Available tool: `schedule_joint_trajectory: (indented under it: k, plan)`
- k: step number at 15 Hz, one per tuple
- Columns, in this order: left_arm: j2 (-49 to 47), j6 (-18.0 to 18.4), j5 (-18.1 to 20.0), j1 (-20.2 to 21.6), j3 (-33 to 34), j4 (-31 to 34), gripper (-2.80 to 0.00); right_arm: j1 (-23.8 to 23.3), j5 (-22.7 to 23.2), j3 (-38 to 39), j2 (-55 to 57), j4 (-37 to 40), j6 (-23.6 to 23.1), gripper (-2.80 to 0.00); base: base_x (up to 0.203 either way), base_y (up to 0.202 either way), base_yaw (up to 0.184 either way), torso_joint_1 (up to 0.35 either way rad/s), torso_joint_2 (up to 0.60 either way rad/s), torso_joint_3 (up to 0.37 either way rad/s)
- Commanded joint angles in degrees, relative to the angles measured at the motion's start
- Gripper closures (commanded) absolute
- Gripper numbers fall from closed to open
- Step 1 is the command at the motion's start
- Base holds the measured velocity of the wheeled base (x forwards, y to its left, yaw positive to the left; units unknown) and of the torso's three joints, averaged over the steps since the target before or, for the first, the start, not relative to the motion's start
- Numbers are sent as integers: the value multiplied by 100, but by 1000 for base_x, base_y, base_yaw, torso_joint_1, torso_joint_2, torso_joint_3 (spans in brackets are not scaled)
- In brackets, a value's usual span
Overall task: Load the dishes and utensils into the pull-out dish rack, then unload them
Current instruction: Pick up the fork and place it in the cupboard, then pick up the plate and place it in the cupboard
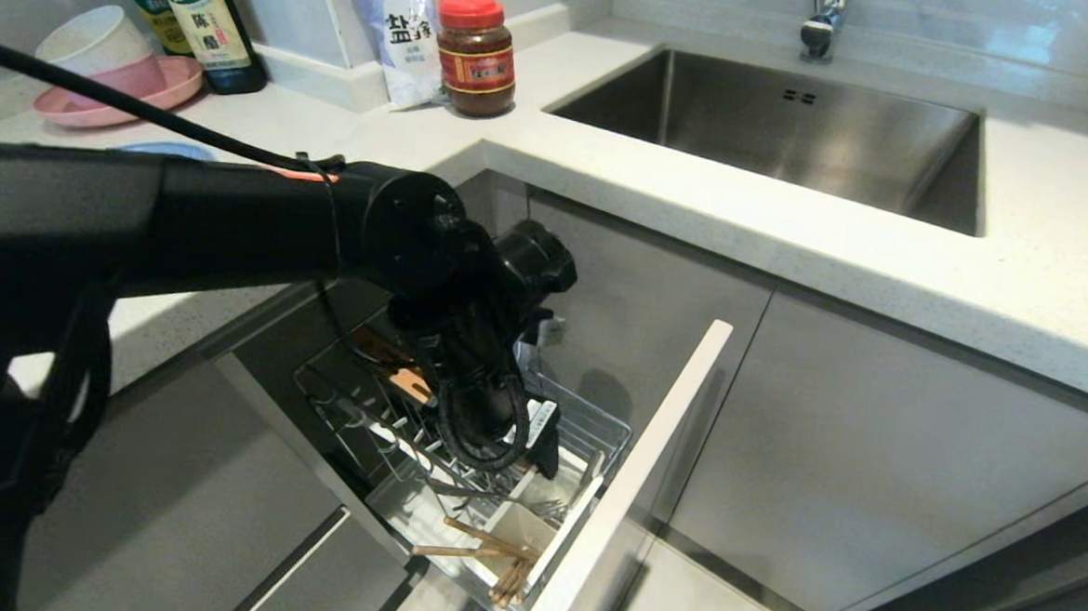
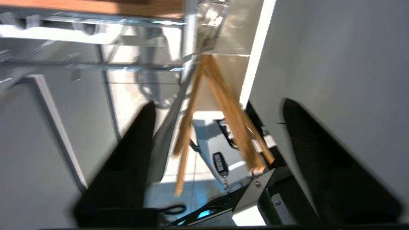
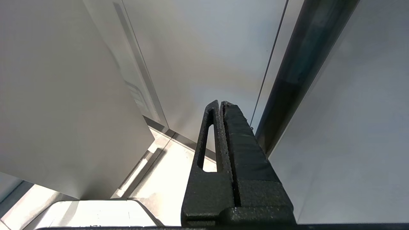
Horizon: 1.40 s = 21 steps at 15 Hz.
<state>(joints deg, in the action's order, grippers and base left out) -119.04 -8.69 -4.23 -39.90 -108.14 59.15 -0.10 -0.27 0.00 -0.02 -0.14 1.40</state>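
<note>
Several light wooden chopsticks (image 1: 484, 552) lean in the white plastic utensil caddy (image 1: 521, 533) at the front end of the pull-out dish rack (image 1: 593, 434), their slim square shafts splayed apart into a narrow V and jutting out past the caddy toward the floor; a slim silver fork (image 1: 545, 508) lies just beside them, its tines glinting; the rack is a chrome wire basket with upright plate prongs and a wooden strip, fixed behind a narrow, smooth white cabinet front (image 1: 632, 482); a pale blue plate (image 1: 163, 149) shows only as a thin matte edge on the speckled white countertop (image 1: 1021, 265), well apart from the rack; the left arm reaches in from the left, bends at the elbow and points its wrist steeply down over the basket; the left gripper (image 2: 217, 124) hangs above the caddy with its 2 black tapered fingers (image 2: 134, 150) spread wide, empty, the chopsticks seen between them but untouched; the right gripper (image 3: 222, 105) sits low beside plain grey cabinet panels, its textured black fingers pressed together
</note>
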Motion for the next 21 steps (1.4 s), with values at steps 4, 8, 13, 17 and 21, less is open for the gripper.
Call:
schedule_joint_trajectory:
  k: [4, 8, 13, 17, 21]
  plan:
    - [941, -210, -437, -9, 147, 18, 0, 1, 0, 9, -24, -3, 0, 0, 0, 0, 0, 0, 0, 0]
    - [1808, -341, -451, 83, 201, 1, 0, 1, 0, 9, -24, -3, 0, 0, 0, 0, 0, 0, 0, 0]
    - [2947, -346, -449, 583, 93, -25, 0, 1, 0, 9, -24, -3, 0, 0, 0, 0, 0, 0, 0, 0]
    - [3307, -336, -503, 1771, -147, -452, 0, 1, 0, 9, -24, -3, 0, 0, 0, 0, 0, 0, 0, 0]
    - [3229, -420, -1451, 2427, -161, -1177, 0, 1, 0, 9, -24, -3, 0, 0, 0, 0, 0, 0, 0, 0]
